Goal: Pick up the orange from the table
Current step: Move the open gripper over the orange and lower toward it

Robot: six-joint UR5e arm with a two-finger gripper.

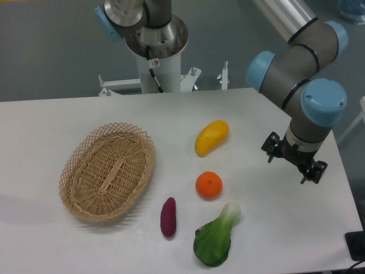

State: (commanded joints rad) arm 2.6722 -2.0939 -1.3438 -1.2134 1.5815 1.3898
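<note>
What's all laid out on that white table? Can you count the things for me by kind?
Fruit: 2, the orange and a yellow mango
Vegetables: 2, a purple sweet potato and a green bok choy
Baskets: 1, an empty wicker basket
Total: 5 things on the table

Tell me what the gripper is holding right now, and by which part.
Nothing is held. The black two-finger gripper hangs over bare white table, apart from the small round orange lying untouched.
</note>
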